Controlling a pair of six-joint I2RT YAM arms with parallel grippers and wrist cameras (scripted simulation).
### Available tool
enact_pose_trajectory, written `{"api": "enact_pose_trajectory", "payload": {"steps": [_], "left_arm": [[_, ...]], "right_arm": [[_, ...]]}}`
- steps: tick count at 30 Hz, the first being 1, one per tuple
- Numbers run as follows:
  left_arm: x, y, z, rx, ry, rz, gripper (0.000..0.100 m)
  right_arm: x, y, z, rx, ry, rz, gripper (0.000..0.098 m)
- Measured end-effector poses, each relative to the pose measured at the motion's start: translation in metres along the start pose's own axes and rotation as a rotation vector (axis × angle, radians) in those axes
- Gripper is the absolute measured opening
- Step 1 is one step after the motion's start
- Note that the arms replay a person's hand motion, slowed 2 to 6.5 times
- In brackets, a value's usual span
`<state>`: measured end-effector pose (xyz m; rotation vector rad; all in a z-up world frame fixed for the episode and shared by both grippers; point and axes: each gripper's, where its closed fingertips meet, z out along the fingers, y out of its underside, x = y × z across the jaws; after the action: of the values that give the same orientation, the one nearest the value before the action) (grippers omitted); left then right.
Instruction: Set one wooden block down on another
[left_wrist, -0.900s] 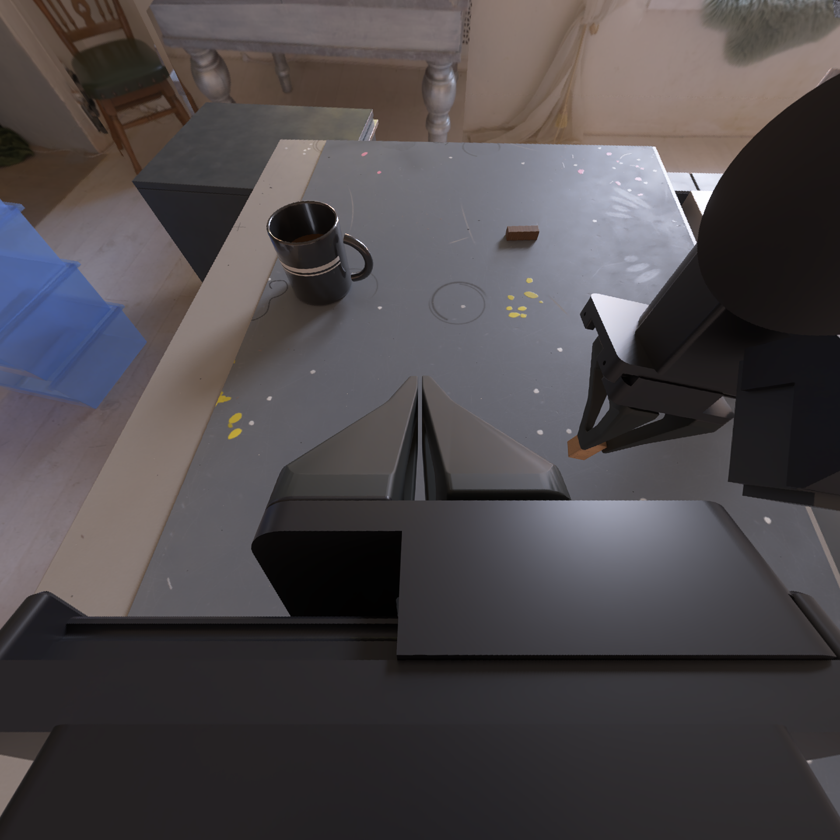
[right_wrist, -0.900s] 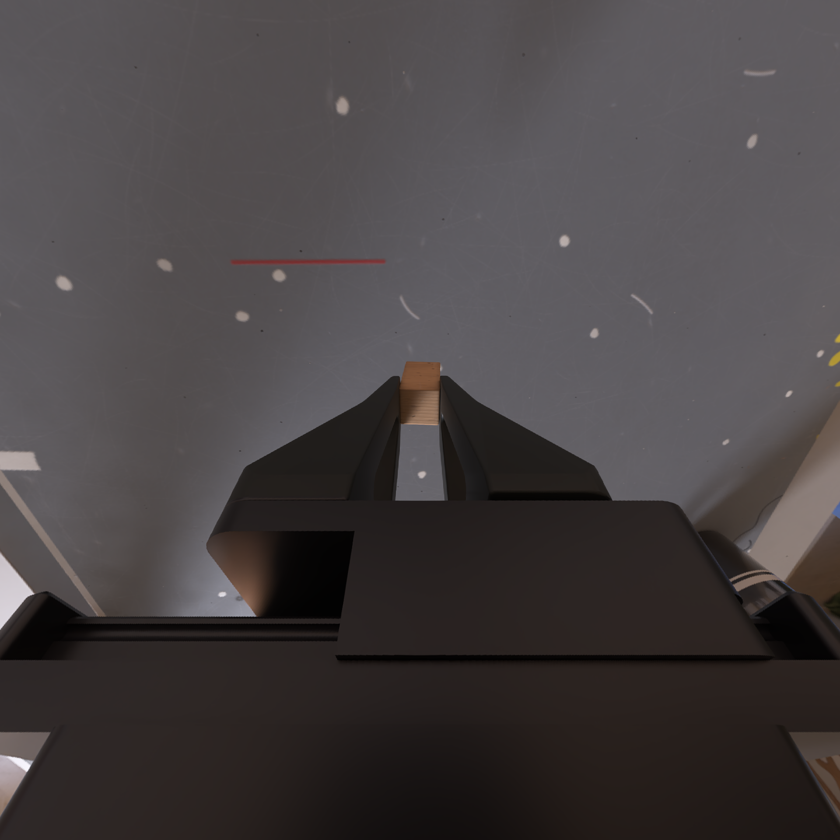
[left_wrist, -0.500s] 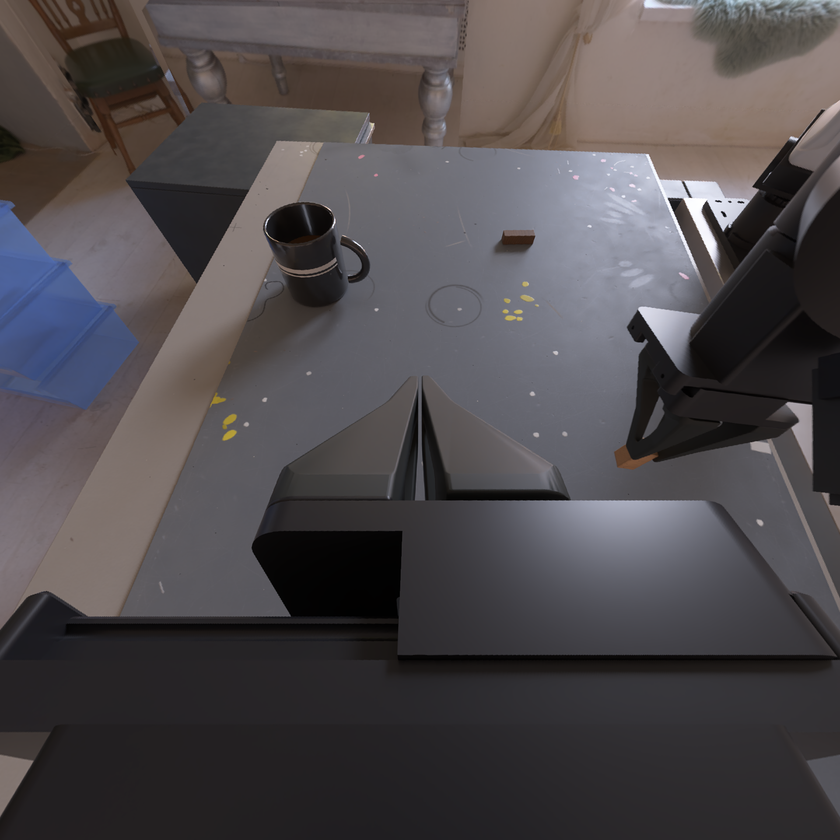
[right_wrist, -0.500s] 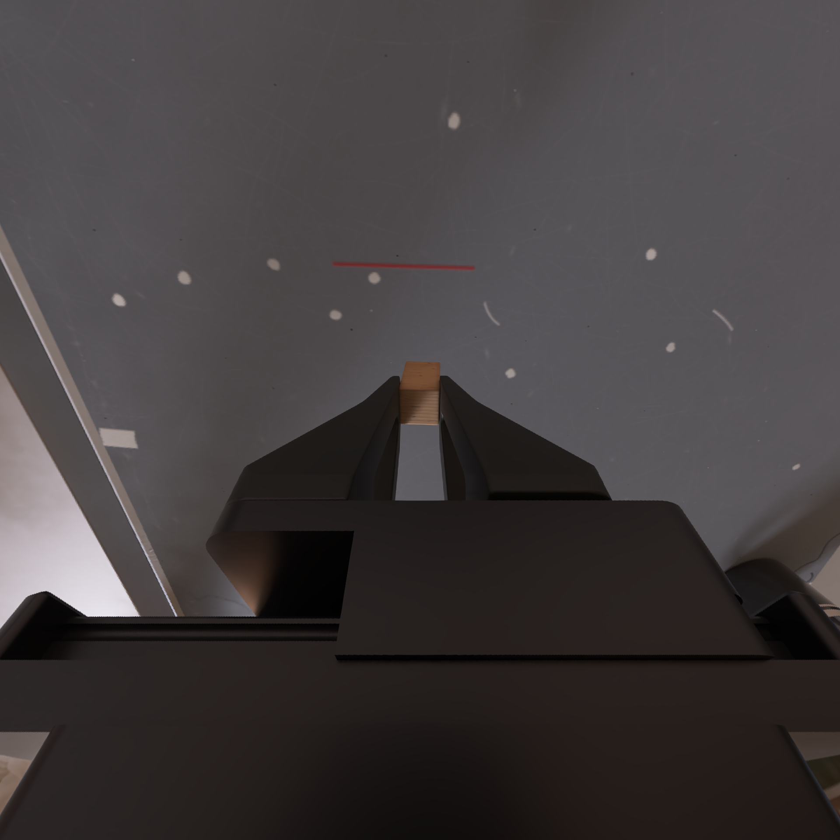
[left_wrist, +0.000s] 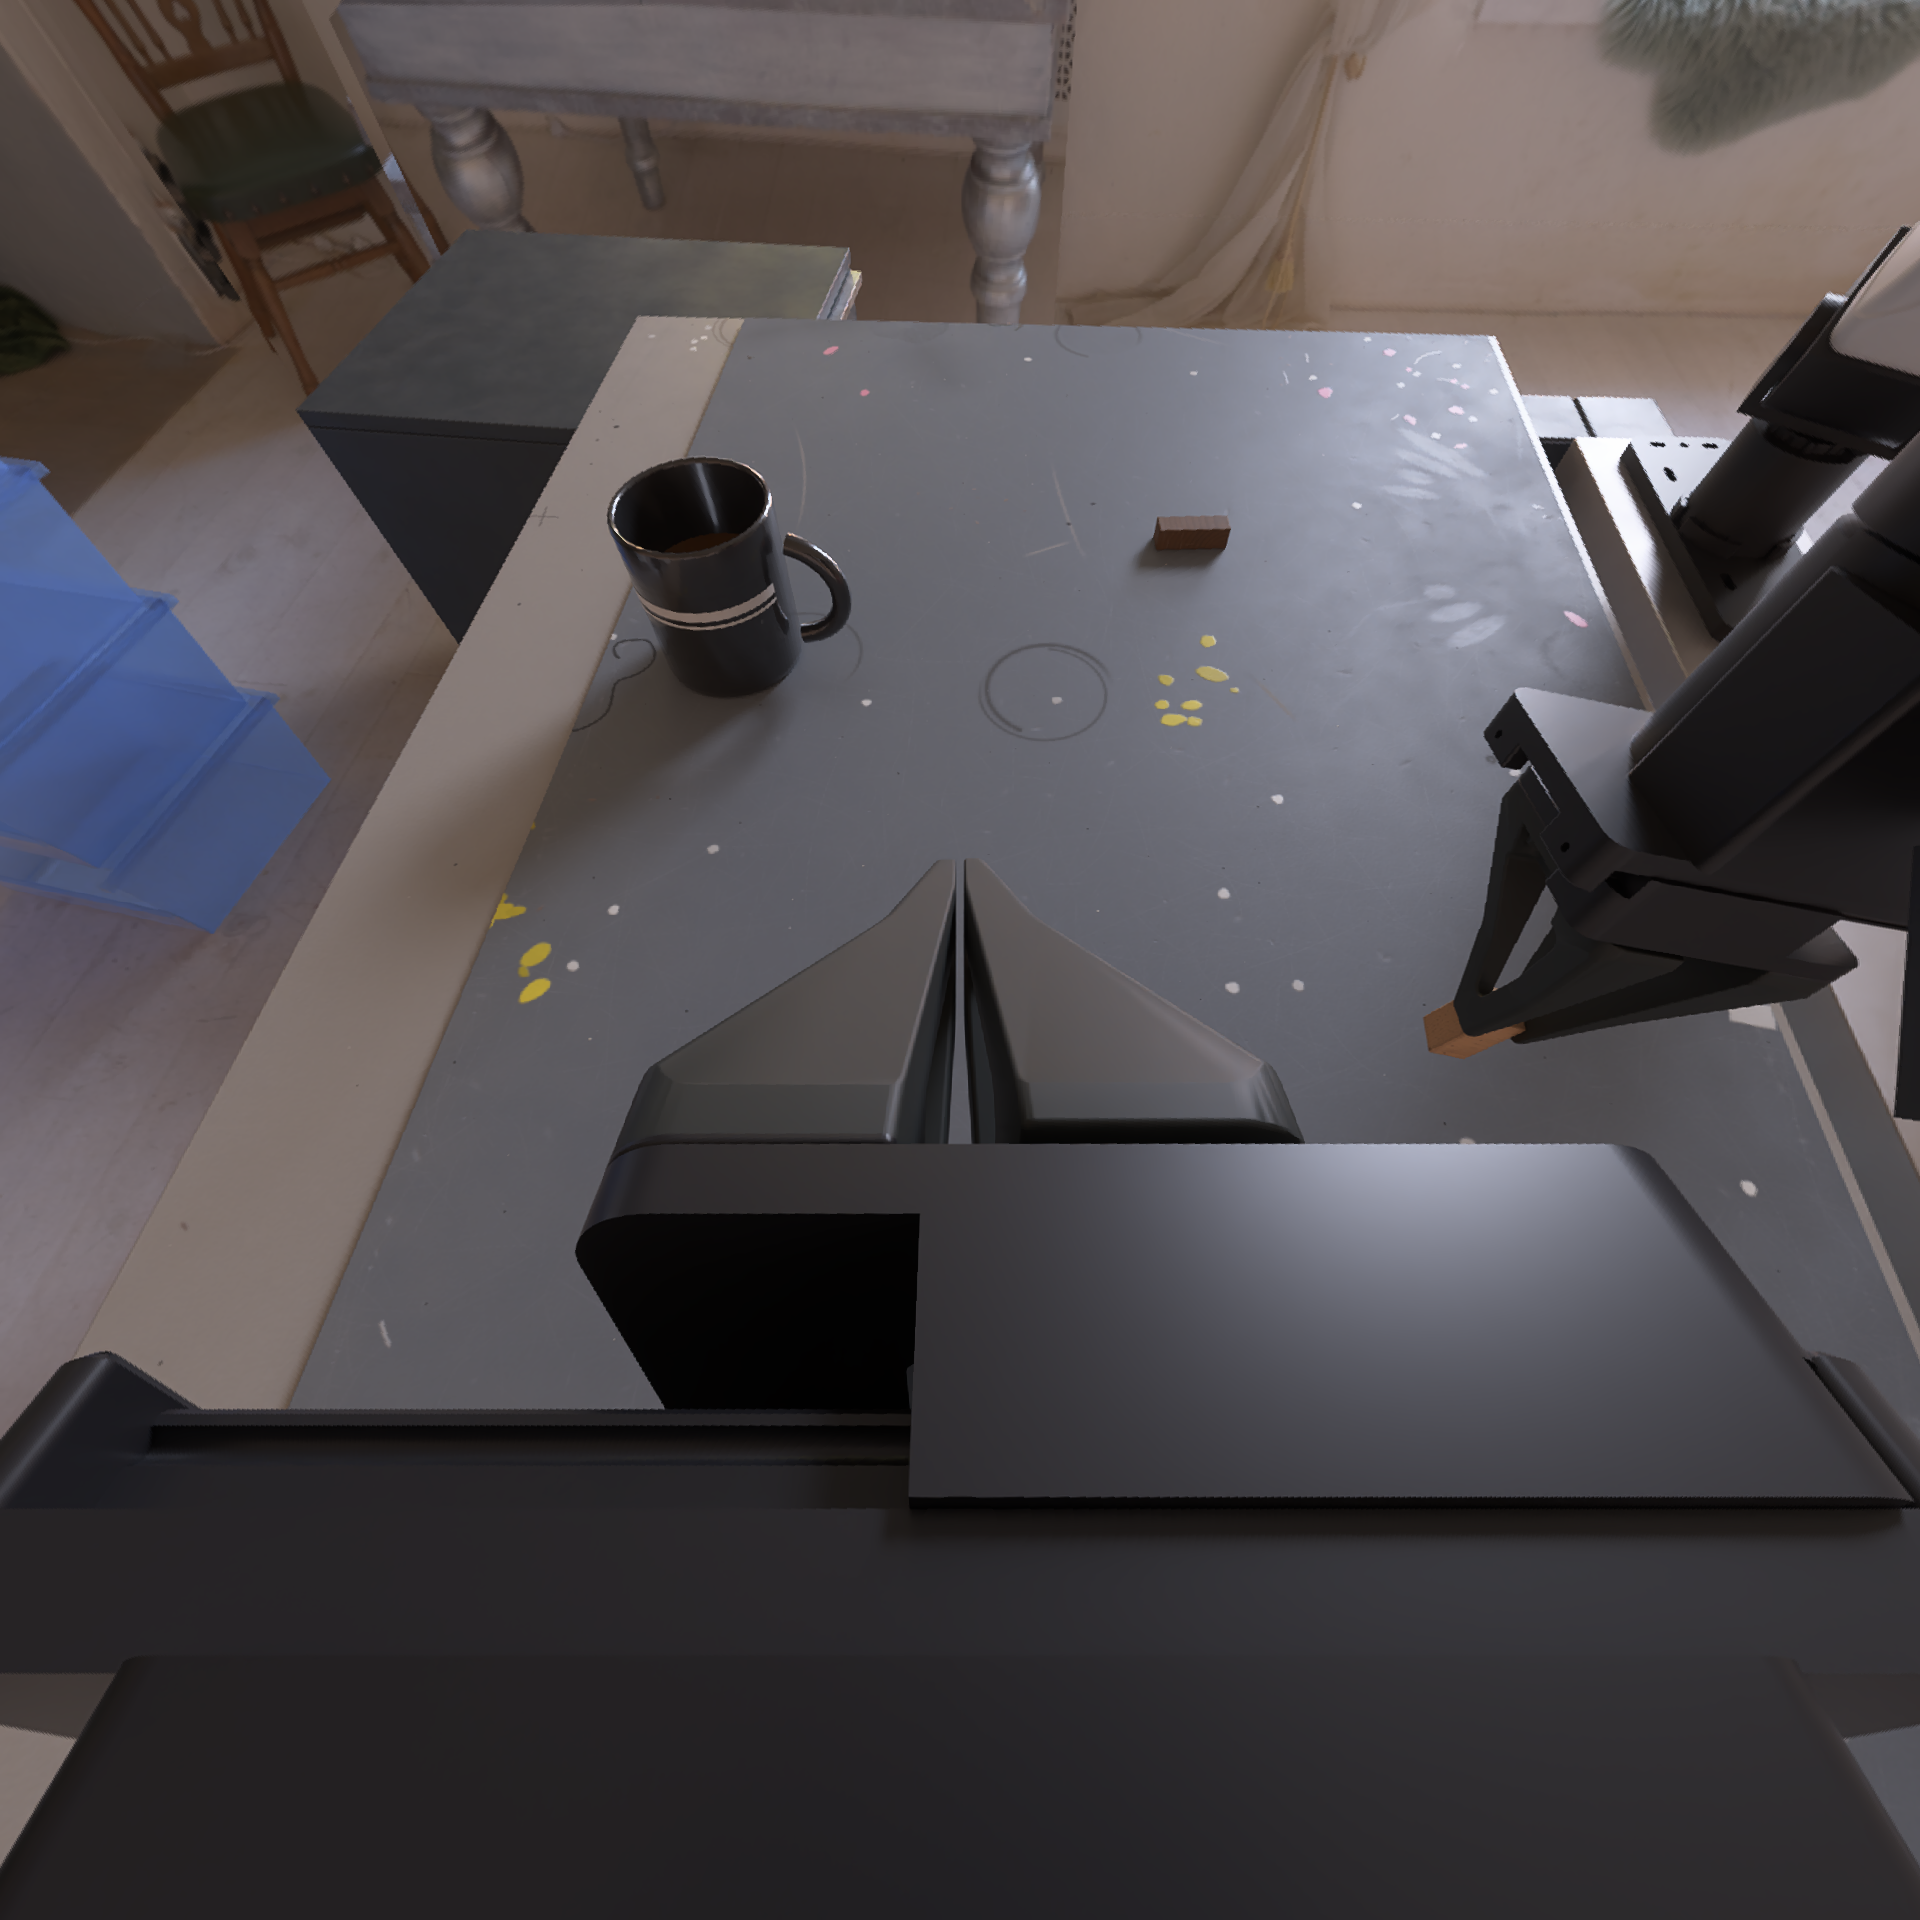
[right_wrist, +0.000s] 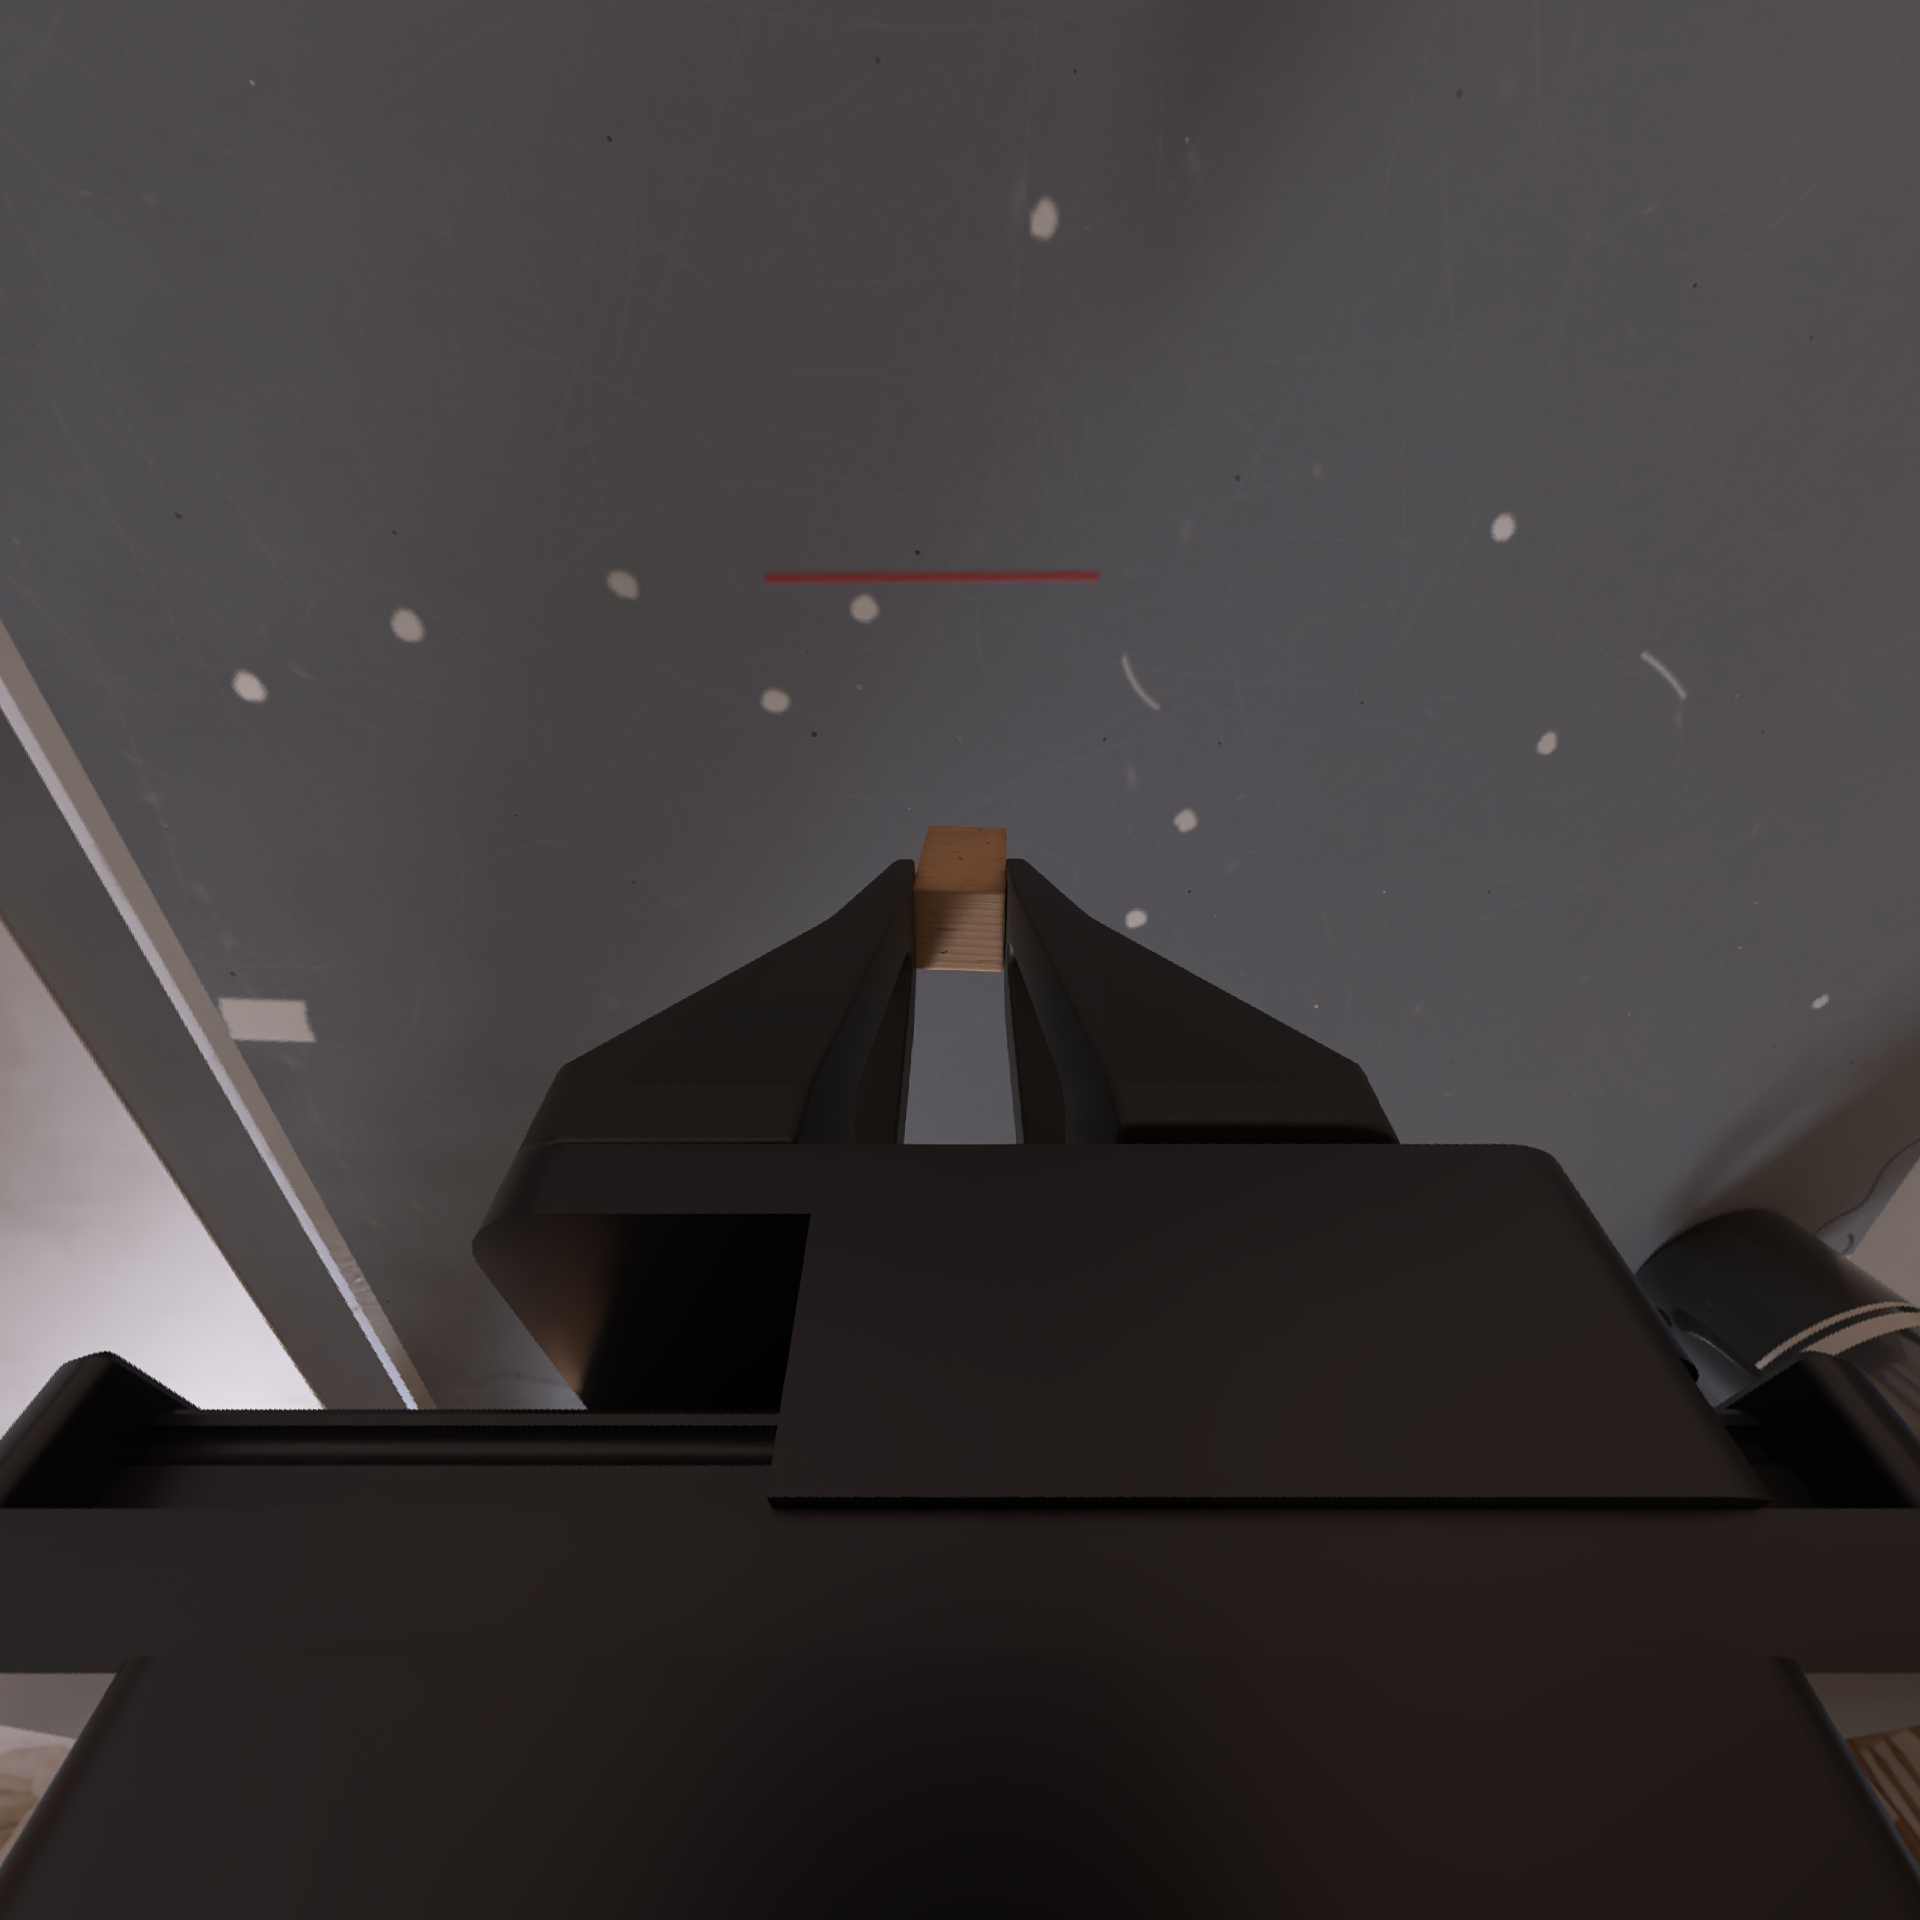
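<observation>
while left gripper (left_wrist: 958, 883) idles, right gripper (right_wrist: 960, 902) clamps light block (right_wrist: 961, 900).

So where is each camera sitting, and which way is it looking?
Left wrist view: sits on the left gripper, high up, looking along its shut fingers across the grey table at the black mug and dark wooden block; the right gripper shows at the side.
Right wrist view: sits on the right gripper, pointing down at the table; its fingers pinch the light wooden block.
Both views share the light wooden block, the table, and the mug.
</observation>
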<state>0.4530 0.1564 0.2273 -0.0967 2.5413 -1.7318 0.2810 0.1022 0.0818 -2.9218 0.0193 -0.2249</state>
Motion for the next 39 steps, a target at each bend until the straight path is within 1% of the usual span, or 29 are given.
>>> {"api": "enact_pose_trajectory", "payload": {"steps": [3,7,10,15,18,24,27,30,33,35,37,39], "left_arm": [[0.0,0.0,0.0,-0.002,-0.002,0.003,0.001],[0.0,0.0,0.0,-0.003,-0.003,0.005,0.001],[0.0,0.0,0.0,-0.003,-0.005,0.005,0.001],[0.0,0.0,0.0,-0.003,-0.005,0.007,0.001],[0.0,0.0,0.0,-0.003,-0.004,0.005,0.001],[0.0,-0.002,-0.001,-0.003,-0.005,0.008,0.001],[0.0,-0.001,-0.001,-0.006,-0.005,0.008,0.001],[0.0,0.0,-0.001,-0.009,-0.006,0.008,0.001],[0.0,0.0,-0.001,-0.013,-0.006,0.01,0.001],[-0.001,0.001,-0.001,-0.016,-0.006,0.012,0.001],[0.0,0.001,0.0,-0.017,-0.006,0.014,0.001],[0.0,0.001,0.0,-0.018,-0.006,0.016,0.001]], "right_arm": [[-0.001,-0.002,0.0,0.011,-0.018,0.004,0.0141],[-0.001,-0.009,-0.004,0.049,-0.082,0.025,0.0141],[-0.002,-0.014,-0.009,0.088,-0.158,0.051,0.0141],[-0.008,-0.025,-0.028,0.148,-0.324,0.119,0.0141],[-0.01,-0.028,-0.036,0.171,-0.378,0.133,0.0141],[-0.017,-0.025,-0.043,0.169,-0.387,0.112,0.0141],[-0.03,-0.022,-0.048,0.176,-0.409,0.105,0.0141],[-0.045,-0.016,-0.059,0.2,-0.431,0.099,0.0141],[-0.059,-0.009,-0.077,0.247,-0.434,0.097,0.0141],[-0.066,-0.002,-0.094,0.288,-0.417,0.101,0.0141],[-0.071,0.006,-0.115,0.332,-0.385,0.116,0.0141],[-0.071,0.016,-0.139,0.376,-0.329,0.148,0.0141]]}}
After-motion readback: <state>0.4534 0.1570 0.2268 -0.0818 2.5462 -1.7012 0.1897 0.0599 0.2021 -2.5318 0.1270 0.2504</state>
